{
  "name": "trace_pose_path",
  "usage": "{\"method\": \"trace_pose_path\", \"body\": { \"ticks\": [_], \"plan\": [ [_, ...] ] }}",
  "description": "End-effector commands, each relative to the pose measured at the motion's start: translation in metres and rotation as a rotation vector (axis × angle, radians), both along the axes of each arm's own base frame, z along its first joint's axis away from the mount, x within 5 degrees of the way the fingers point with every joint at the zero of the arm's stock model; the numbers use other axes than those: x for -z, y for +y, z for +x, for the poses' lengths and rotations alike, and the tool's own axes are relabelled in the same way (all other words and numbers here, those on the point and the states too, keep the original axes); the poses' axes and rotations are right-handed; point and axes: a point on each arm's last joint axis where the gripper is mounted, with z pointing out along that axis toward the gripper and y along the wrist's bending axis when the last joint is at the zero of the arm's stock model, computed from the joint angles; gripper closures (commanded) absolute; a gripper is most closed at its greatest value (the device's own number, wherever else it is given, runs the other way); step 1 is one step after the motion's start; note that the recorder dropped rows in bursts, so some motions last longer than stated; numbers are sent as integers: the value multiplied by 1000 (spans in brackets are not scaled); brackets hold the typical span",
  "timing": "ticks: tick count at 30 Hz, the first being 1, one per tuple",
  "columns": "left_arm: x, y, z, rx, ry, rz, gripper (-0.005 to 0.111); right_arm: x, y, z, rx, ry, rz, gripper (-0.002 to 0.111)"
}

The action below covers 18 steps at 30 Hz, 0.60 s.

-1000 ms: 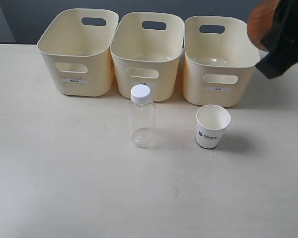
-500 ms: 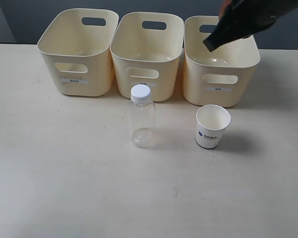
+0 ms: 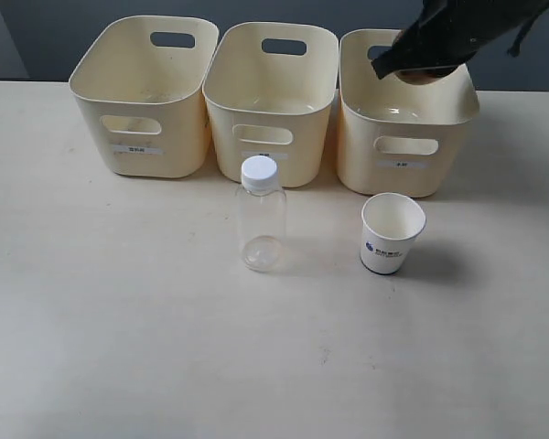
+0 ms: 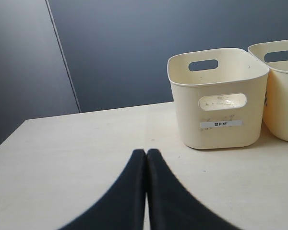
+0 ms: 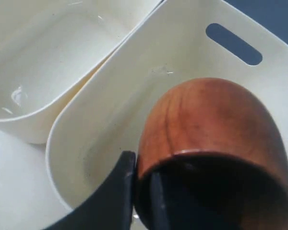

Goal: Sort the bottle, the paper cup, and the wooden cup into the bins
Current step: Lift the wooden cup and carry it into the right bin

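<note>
pale table [image 3: 119, 320], three bins [image 3: 272, 101] along far edge. right gripper [image 5: 141, 191] pinching wooden cup [image 5: 211, 129] by its rim over rightmost bin. left gripper [image 4: 146, 155] pressed together; bottle [image 3: 261, 219] and paper cup [image 3: 391, 234] upright near bins.

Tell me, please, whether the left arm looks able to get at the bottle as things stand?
Probably yes. The bottle stands upright on open table, apart from the paper cup and in front of the bins. The left gripper is shut and holds nothing; it would have to open first.
</note>
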Motion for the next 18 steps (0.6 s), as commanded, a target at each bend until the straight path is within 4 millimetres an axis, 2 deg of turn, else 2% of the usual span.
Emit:
{"method": "trace_pose_path", "body": {
  "ticks": [1,7,14,18],
  "plan": [
    [0,0,0,-1,-10,-1,107,-4,3,25,-17,11,8,109],
    [0,0,0,-1,-10,-1,107,0,13,57,-50,101,-5,109],
    [0,0,0,-1,-10,-1,107,24,14,84,-70,218,-30,109],
    [0,0,0,-1,-10,-1,107,35,8,94,-71,292,-45,109]
  ]
}}
